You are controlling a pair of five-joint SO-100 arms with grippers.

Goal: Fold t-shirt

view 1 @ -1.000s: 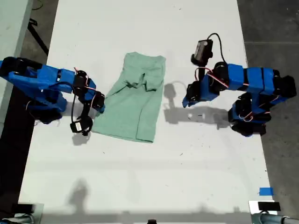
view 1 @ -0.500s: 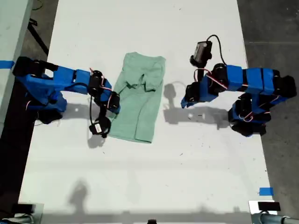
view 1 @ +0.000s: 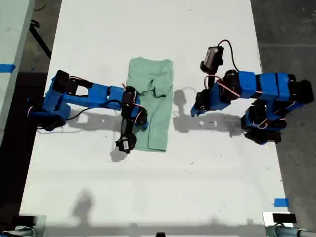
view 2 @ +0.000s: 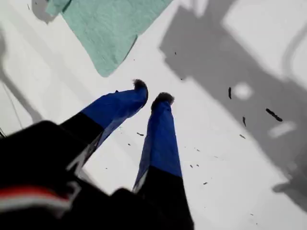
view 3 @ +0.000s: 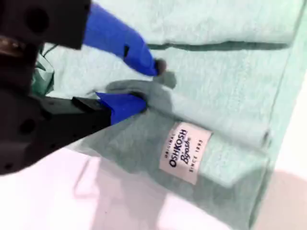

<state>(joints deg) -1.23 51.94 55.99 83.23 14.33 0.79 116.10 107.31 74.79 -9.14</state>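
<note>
One pale green t-shirt lies between two blue arms. My second gripper pinches its fabric. My first gripper, beside the shirt, is slightly parted and empty.

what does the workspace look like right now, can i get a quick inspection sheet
surface: white table, bare apart from small dark specks.
job's things: mint t-shirt lies mid-table, folded narrow; a white label shows in the second wrist view.
clutter: nothing seen on the table.
grippers: my second gripper holds a fold of the shirt between its jaws; my first gripper hangs over bare table beside the shirt, jaws a little apart, nothing between them.
cables: a black cable loops by the arm on the exterior view's right.
surroundings: dark floor; blue tape at the exterior view's lower right.
</note>
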